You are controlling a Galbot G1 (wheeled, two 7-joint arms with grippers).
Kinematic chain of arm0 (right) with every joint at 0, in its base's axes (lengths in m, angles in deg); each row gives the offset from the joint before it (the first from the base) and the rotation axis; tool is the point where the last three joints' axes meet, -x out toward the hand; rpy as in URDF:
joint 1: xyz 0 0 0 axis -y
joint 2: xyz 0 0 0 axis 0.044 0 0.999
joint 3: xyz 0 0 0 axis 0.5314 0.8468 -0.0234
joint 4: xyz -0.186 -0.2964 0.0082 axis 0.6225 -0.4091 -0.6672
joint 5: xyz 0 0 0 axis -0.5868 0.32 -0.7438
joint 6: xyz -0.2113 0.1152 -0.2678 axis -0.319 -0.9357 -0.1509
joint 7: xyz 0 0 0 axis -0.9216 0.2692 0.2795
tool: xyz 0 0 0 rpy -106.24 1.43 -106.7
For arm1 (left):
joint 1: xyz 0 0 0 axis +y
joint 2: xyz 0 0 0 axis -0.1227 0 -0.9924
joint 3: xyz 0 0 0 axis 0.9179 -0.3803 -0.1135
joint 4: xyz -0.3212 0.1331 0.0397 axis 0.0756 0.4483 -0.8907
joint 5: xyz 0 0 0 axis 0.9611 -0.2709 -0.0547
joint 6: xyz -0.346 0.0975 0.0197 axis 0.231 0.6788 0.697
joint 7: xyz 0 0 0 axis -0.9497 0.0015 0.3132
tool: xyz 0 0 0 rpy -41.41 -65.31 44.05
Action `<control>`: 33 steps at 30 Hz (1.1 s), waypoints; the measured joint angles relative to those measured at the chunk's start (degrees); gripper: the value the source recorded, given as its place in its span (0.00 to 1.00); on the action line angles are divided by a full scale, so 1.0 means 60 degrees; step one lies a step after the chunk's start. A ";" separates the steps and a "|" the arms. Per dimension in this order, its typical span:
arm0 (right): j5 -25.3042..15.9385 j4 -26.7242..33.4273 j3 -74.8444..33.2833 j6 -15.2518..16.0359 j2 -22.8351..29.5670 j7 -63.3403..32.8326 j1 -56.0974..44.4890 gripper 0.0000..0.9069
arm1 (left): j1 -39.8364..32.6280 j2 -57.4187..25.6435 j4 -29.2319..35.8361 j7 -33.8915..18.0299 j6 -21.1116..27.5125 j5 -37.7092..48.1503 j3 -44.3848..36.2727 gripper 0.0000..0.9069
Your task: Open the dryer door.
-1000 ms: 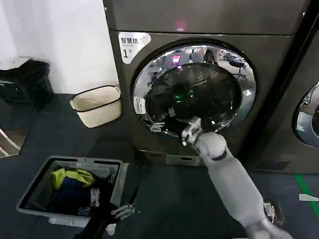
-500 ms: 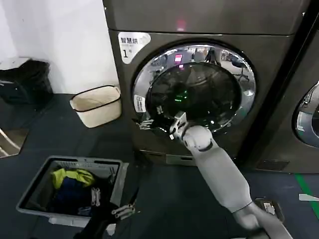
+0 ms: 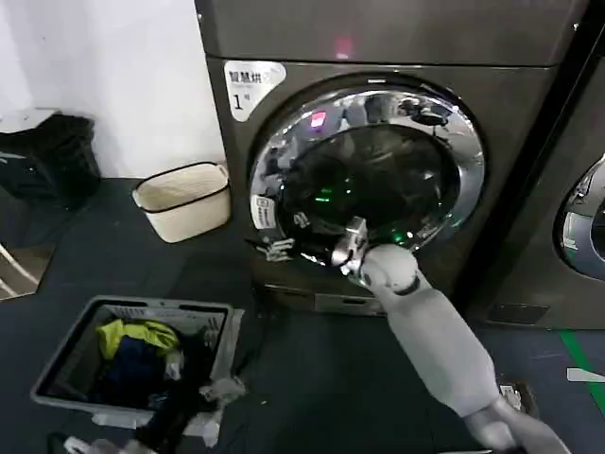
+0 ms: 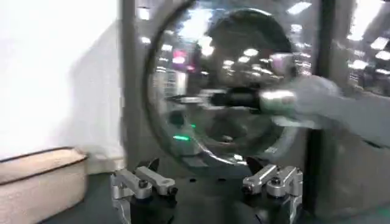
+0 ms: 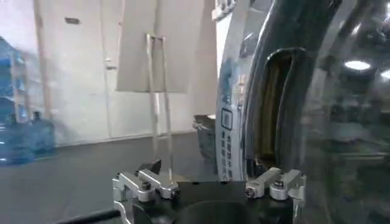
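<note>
Nearest, L gripper (image 4: 207, 182) hung low over the dark floor beside the laundry basket (image 3: 132, 355), fingers spread, nothing between them. Farther in, R gripper (image 3: 284, 249) reached to the lower-left rim of the dryer door (image 3: 369, 175), fingers (image 5: 146, 182) apart w/ door edge just beside. Door stood slightly ajar on the machine marked "1" (image 3: 248, 83).

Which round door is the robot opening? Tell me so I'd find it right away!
Find the big dark grey dryer with the white "1" label. Its door is the whole round window, shiny chrome around dark glass, with the right end effector at its lower left edge. The next machine's door only peeks in at the right.
</note>
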 joint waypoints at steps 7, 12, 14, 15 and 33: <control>0.0433 -0.0722 -0.0498 -0.0127 -0.0636 0.1460 -0.0844 1.00 | -0.1132 -0.1185 -0.0522 -0.0297 0.1043 0.1114 0.0547 1.00; 0.0454 -0.1184 -0.0866 -0.0430 -0.1035 0.2290 -0.1487 1.00 | -0.1768 -0.1858 -0.0938 -0.0557 0.0601 0.1798 0.0549 1.00; 0.0459 -0.1357 -0.1024 -0.0544 -0.1201 0.2622 -0.1748 1.00 | -0.2004 -0.2112 -0.1123 -0.0507 0.0261 0.1970 0.0549 1.00; 0.0459 -0.1457 -0.1113 -0.0620 -0.1283 0.2803 -0.1880 1.00 | -0.2135 -0.2256 -0.1226 -0.0427 0.0079 0.2024 0.0550 1.00; 0.0864 -0.2256 -0.3602 -0.1914 -0.2579 0.4947 -0.4166 1.00 | -0.5700 -0.5663 -0.3639 0.1155 -0.0729 0.5067 -0.1560 1.00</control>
